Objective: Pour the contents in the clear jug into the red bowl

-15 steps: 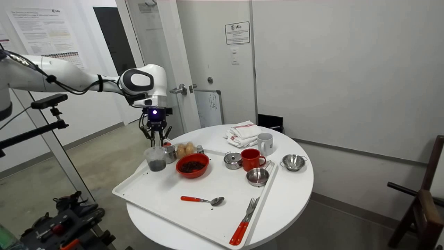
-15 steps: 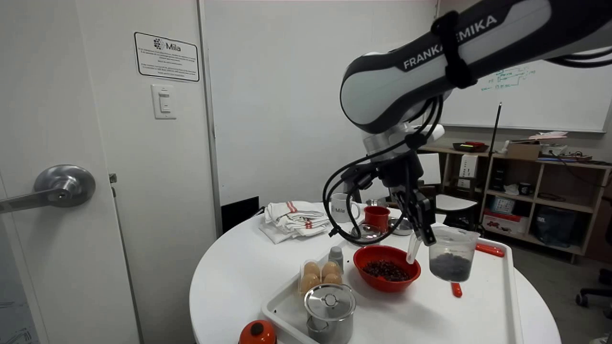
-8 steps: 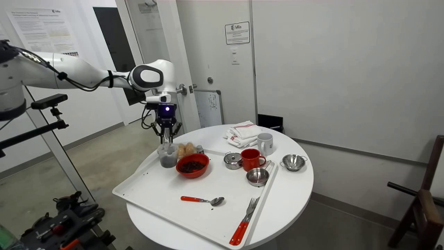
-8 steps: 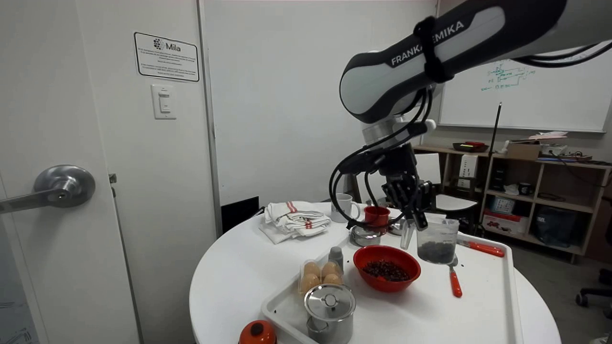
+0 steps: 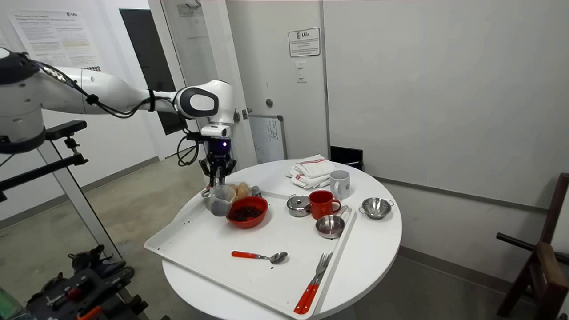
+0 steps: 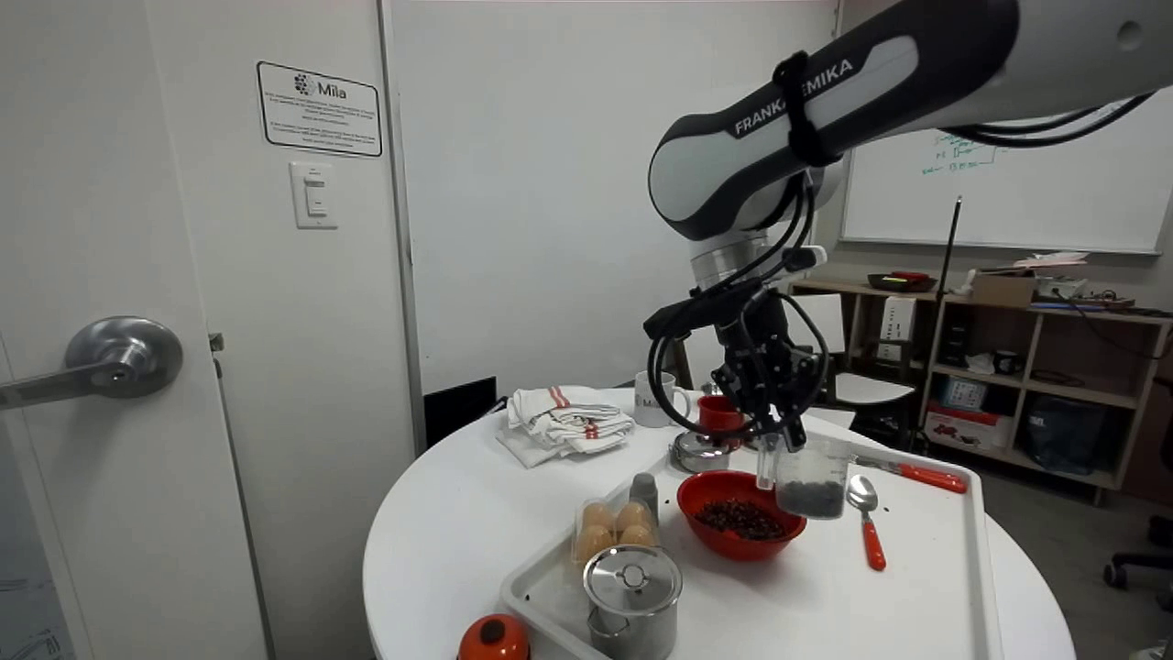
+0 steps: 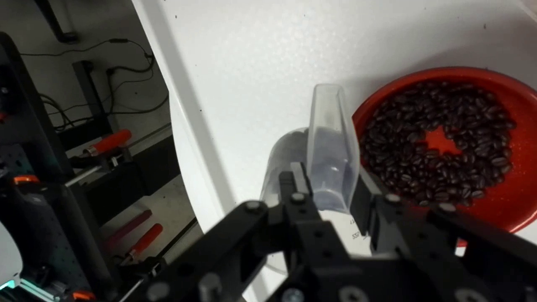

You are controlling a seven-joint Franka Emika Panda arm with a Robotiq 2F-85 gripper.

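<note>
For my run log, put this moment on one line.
jug: held beside bowl, dark contents inside; jaws: shut on handle; bowl: contains beans; pour: none visible

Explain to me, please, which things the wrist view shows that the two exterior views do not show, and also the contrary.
Only in the wrist view: thin black cables at its upper left, and the bare centre of the red bowl, fully ringed by dark beans.

Only in both exterior views: folded cloths, the spoon and the pale mug.

Shared by all: the hand holding the clear jug, the red bowl with beans, and the white tray.
</note>
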